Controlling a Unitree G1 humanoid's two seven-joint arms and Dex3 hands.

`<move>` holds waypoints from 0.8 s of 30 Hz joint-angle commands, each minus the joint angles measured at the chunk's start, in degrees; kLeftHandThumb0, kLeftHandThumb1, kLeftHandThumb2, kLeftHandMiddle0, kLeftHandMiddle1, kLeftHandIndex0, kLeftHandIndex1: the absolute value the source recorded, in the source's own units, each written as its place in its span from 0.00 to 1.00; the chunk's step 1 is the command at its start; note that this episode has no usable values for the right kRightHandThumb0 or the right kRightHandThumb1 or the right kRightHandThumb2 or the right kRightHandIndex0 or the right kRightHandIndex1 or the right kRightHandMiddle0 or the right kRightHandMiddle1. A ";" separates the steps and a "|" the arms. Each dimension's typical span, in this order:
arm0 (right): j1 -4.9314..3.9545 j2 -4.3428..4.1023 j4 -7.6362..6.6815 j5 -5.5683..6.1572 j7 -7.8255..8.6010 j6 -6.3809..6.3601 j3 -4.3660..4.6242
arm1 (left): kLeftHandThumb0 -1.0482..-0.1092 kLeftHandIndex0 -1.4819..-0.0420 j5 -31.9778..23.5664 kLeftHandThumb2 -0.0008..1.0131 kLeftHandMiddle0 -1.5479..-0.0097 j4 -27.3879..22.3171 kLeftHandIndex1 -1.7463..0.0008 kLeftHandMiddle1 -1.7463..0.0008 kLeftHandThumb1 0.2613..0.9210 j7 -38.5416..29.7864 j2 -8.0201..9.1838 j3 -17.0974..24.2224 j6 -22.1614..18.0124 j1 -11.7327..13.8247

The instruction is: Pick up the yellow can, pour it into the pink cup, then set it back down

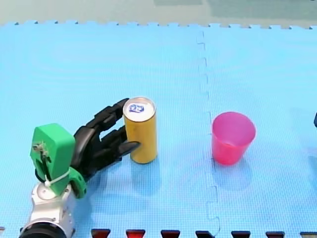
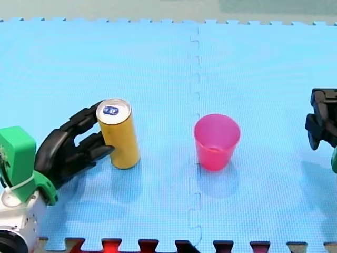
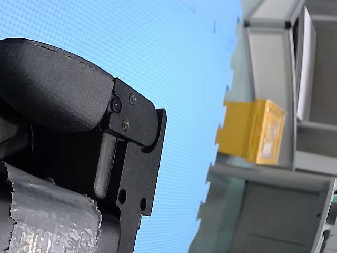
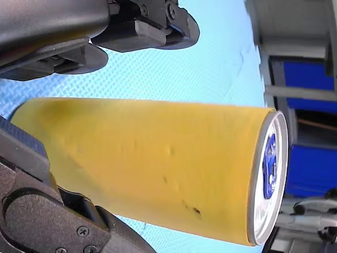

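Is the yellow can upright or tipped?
Upright: the can stands on its base on the mat, lid up, left hand around it, right hand off to the right.

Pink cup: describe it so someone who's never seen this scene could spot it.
A blue foam mat covers the work surface, with a jigsaw seam running front to back. Just right of that seam stands the pink plastic cup, upright and open-topped. The tall yellow metal can, at the robot's left hand, is left of the seam, narrower and closed on top.
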 commanded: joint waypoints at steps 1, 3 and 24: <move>-0.09 -0.10 -0.20 0.17 -0.13 -0.02 0.00 | 0.07 0.78 0.40 0.01 0.74 -0.24 1.00 0.99 0.67 1.20 -0.43 -0.17 -1.41 0.40; -0.04 -0.07 -0.22 0.16 -0.15 -0.05 0.01 | 0.06 0.78 0.57 0.00 0.74 -0.34 1.00 0.99 0.67 1.96 -0.74 -0.36 -2.01 0.53; 0.38 0.34 -0.24 0.29 -0.35 -0.39 0.10 | 0.04 0.82 2.08 0.00 0.77 -3.71 1.00 1.00 0.67 3.24 -0.77 -2.47 -2.62 1.69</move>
